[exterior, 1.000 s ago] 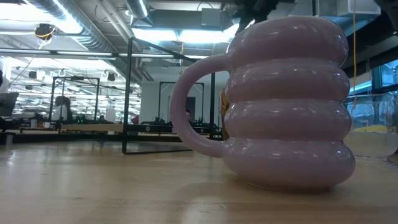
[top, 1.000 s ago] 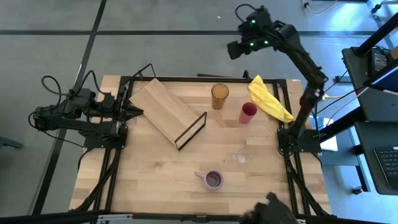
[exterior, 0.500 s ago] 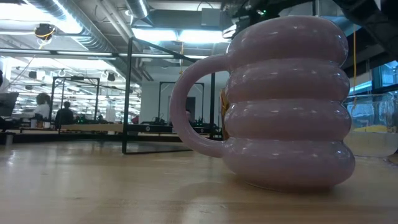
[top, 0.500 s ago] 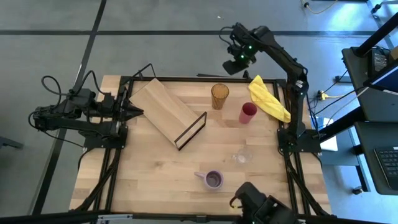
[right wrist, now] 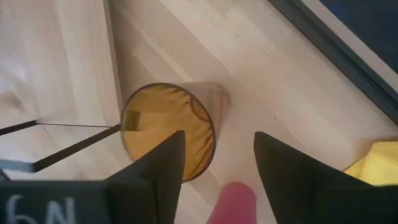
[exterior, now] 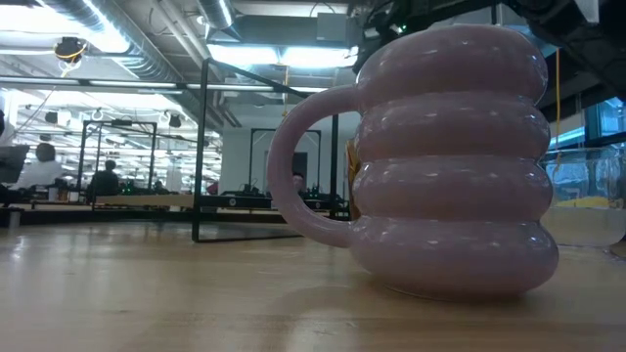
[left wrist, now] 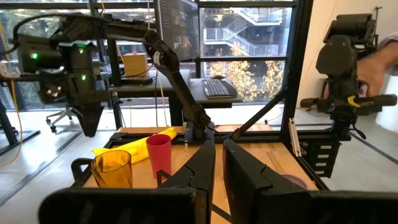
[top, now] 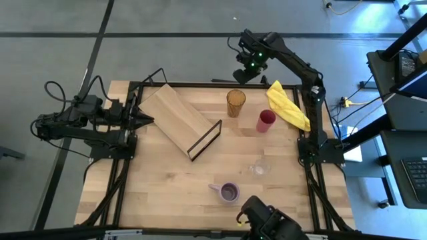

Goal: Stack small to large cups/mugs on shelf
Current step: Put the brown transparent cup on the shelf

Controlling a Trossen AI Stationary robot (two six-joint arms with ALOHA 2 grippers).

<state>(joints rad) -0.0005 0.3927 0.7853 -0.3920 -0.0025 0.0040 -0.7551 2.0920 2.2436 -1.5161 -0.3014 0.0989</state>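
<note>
The amber tumbler (top: pixel 235 103) stands upright near the table's far edge, with the red cup (top: pixel 266 121) to its right. The clear glass (top: pixel 260 167) and the purple mug (top: pixel 229 193) stand nearer the front; the mug (exterior: pixel 450 156) fills the low view. The shelf board (top: pixel 175 115) lies flat and slanted at the far left, its black wire frame (top: pixel 205 140) at the end toward the table's middle. My right gripper (right wrist: pixel 217 135) hovers open above the tumbler (right wrist: pixel 168 130), pointing steeply down and touching nothing. My left gripper (left wrist: pixel 218 146) waits shut at the table's left edge.
A yellow cloth (top: pixel 289 105) lies at the far right corner beside the red cup. Black frame rails (top: pixel 313 180) run along the table's edges. The left wrist view shows a person's hand (left wrist: pixel 382 59) on a stand beyond the table. Bare tabletop (top: pixel 160 180) lies at the front left.
My right gripper has come down from high beyond the far edge, moving left toward the amber tumbler, and has tipped to point more steeply down. The cups, the mug and the shelf have stayed where they were.
</note>
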